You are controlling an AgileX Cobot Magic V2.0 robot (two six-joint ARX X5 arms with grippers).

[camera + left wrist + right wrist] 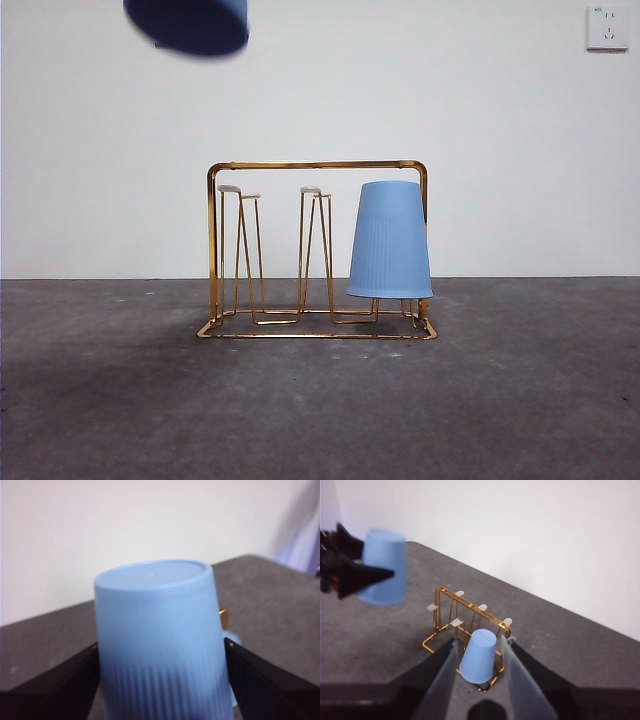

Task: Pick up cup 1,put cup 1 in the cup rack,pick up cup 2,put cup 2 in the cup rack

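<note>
The left gripper (160, 680) is raised high above the left part of the worktop (100, 400), clear of the surface. Its two black jaws press against opposite sides of a blue cup (160, 645), pinching it. This held cup is inverted, closed base uppermost, with vertical ribbing on the lower part of its wall. In the front view only its dark rim end (190, 22) shows at the top edge, above and to the left of the cup rack (316, 165).

The cup rack stands upright near the middle of the worktop, well back from the front edge. Its left and centre prong pairs carry nothing. A second blue cup (390, 240) sits inverted over the right prong pair, inside the arched frame, its rim just above the wire base.

The right gripper (480, 680) is held high off to the right of the rack, back from the seated cup and not touching it. Its jaws are spread apart, with the seated cup (479, 655) visible in the gap between them
</note>
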